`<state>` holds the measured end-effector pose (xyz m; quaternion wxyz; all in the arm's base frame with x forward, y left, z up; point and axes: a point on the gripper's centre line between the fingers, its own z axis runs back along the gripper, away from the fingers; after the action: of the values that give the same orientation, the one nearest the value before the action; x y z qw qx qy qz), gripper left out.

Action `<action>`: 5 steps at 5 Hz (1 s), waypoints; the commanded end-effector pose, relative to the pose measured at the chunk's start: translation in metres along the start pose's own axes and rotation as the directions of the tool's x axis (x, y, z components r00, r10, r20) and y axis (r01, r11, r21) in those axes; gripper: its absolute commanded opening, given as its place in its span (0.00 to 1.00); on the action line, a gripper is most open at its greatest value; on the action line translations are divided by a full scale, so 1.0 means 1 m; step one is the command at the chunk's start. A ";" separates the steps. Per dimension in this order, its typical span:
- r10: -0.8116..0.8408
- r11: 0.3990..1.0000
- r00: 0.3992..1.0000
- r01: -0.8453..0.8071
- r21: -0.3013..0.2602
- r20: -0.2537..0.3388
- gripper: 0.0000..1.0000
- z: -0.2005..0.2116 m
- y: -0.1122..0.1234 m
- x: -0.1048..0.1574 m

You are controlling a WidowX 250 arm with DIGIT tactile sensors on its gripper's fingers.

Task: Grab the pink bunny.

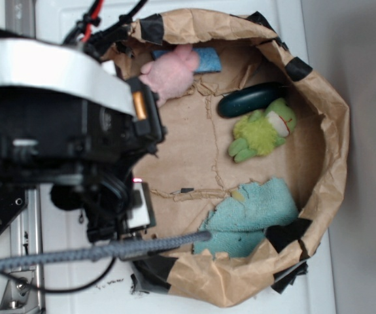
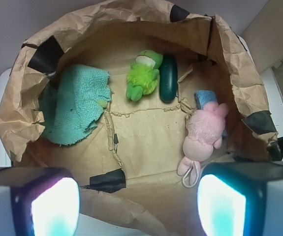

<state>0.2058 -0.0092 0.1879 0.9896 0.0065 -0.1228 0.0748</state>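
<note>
Contents as I read them from my two feeds:

- Paper enclosure: crumpled brown walls patched with black tape, brown paper floor.
- Pink bunny: on the floor by the right wall in the wrist view, its thin loop trailing toward the camera; a blue block sits just behind its head, touching it.
- Green plush: near the back wall, beside a dark green oblong object.
- Teal cloth: crumpled at the left side.
- Gripper: I see both fingers spread wide at the bottom corners, nothing between them. The right finger sits nearest the bunny's loop; I cannot tell whether they touch.
</note>
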 end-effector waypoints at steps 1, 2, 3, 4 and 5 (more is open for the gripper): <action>0.107 0.985 0.994 -0.107 0.135 0.005 1.00 -0.070 0.039 0.026; 0.145 0.969 0.989 -0.139 0.203 -0.014 1.00 -0.084 0.050 0.024; 0.174 0.948 0.984 -0.160 0.274 -0.029 1.00 -0.098 0.060 0.023; 0.230 0.921 0.971 -0.196 0.337 -0.066 1.00 -0.124 0.080 0.022; 0.225 0.932 0.971 -0.192 0.308 -0.074 1.00 -0.135 0.081 0.019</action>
<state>0.2439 0.0664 0.0518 0.9739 0.1346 -0.0459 0.1767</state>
